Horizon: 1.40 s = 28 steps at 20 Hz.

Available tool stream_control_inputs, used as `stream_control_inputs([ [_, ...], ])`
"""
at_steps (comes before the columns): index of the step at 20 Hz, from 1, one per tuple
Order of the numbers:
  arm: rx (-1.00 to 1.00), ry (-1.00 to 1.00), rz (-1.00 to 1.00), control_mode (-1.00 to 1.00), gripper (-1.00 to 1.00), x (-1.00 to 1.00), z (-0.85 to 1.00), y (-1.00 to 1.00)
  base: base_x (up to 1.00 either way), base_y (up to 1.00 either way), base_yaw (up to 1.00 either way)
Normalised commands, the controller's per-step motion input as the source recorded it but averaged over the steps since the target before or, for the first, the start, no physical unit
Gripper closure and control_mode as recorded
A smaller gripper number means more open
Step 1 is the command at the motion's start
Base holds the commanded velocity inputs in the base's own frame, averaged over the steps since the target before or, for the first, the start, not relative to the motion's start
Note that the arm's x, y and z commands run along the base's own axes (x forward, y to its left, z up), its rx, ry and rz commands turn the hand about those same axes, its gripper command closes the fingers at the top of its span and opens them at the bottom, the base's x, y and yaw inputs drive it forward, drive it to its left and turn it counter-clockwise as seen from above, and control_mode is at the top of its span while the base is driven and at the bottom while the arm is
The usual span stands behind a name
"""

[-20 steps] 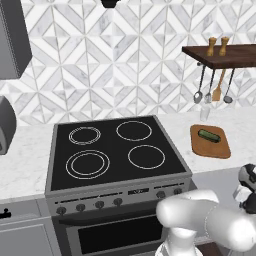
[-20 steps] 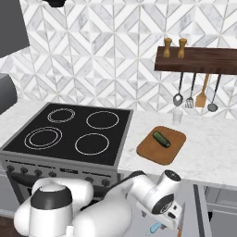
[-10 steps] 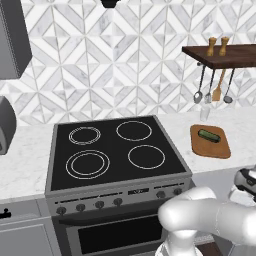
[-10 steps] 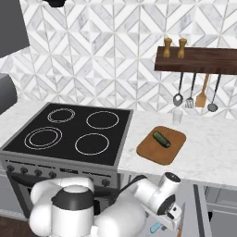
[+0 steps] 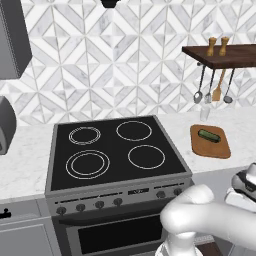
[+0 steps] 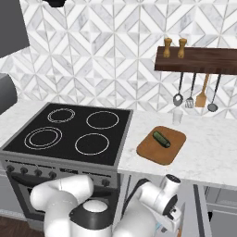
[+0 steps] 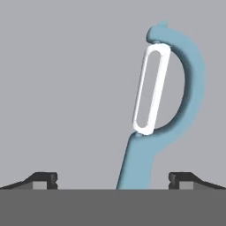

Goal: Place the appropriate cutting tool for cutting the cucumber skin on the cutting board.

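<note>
A: While the arm hangs low at the base, what's on the left? Quick.
B: Stove (image 6: 69, 134), nothing to do with the job. Moving right on the counter: cutting board (image 6: 149, 155), brown, with the cucumber (image 6: 161, 139) lying on it toward the back.
A: And the tool?
B: Peeler (image 7: 152, 128), pale blue handle, white blade, lying flat on a plain grey surface in the hand view. Handle runs down between the two fingertips (image 7: 42, 180). Can't tell what that surface is, likely a drawer below the counter.
A: Gripper state?
B: Gripper (image 7: 113, 181) spread wide, nothing in it. One tip far left, the other far right, the handle between them but right of centre.
A: Risks?
B: Off-centre handle. My guess is the right finger meets it first on closing and shoves it sideways, or it pivots on the flat surface and slips out. Thin and flat too, so if the tips come down short they'll close over it and miss.
A: Further right?
B: Spoons and spatula (image 6: 201, 99) hang under the shelf (image 6: 196, 60), cup (image 6: 177, 116) near the board's back edge. A sloppy carry could clip them, or knock the cucumber off when setting down.
</note>
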Motion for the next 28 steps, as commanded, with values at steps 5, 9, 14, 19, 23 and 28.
stream_control_inputs([
  [5,-0.02,0.03,-0.03,-1.0,1.0,0.0,-0.4,0.19,0.0,0.0,0.0],
  [9,0.0,0.0,-0.01,-1.0,1.0,0.0,-0.18,0.11,0.0,0.0,0.0],
  [14,0.0,-0.01,0.0,-1.0,1.0,-0.05,-0.04,0.02,0.0,0.0,0.0],
  [19,0.03,-0.04,-0.05,-1.0,1.0,-0.24,0.09,0.09,0.0,0.0,0.0],
  [23,0.1,-0.09,-0.06,-1.0,1.0,-0.61,0.83,0.0,0.0,0.0,0.0],
  [28,0.08,-0.08,-0.08,-1.0,1.0,-0.38,1.0,0.04,0.0,0.0,0.0],
])
